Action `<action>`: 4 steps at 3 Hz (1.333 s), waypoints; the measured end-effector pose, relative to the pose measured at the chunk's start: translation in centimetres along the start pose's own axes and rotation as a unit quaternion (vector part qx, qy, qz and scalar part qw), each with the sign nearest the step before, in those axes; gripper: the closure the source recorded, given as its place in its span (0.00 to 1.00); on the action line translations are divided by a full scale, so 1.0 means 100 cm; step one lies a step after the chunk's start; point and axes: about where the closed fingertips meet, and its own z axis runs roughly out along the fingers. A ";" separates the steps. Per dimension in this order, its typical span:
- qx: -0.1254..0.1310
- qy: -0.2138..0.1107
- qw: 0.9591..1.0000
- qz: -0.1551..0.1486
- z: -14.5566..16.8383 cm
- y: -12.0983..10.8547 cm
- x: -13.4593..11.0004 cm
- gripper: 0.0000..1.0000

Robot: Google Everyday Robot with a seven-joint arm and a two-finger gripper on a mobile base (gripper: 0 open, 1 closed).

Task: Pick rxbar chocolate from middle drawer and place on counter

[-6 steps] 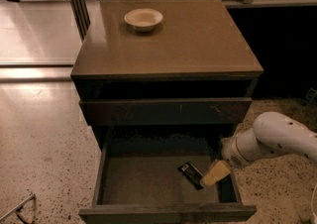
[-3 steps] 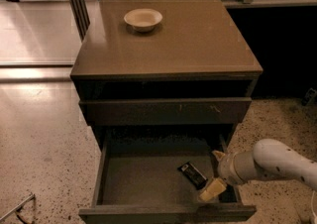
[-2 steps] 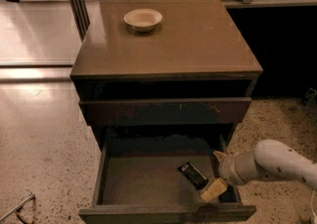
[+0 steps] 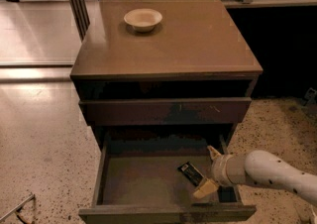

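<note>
Down on the middle drawer (image 4: pixel 138 178) floor, the rxbar chocolate (image 4: pixel 190 173) lies flat, and the gripper (image 4: pixel 203 172) has dropped close beside it with fingers (image 4: pixel 204 189) spread apart, so a grab looks next.

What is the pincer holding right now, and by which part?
Nothing yet: the pincer is open inside the middle drawer, by the right end of the rxbar chocolate.
</note>
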 end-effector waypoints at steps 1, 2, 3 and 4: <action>0.032 -0.013 0.999 -0.019 0.019 -0.010 -0.002 0.00; 0.041 -0.020 0.999 -0.017 0.041 -0.020 0.002 0.00; 0.040 -0.014 0.999 -0.005 0.062 -0.027 0.010 0.00; 0.036 -0.001 0.999 0.012 0.076 -0.033 0.023 0.00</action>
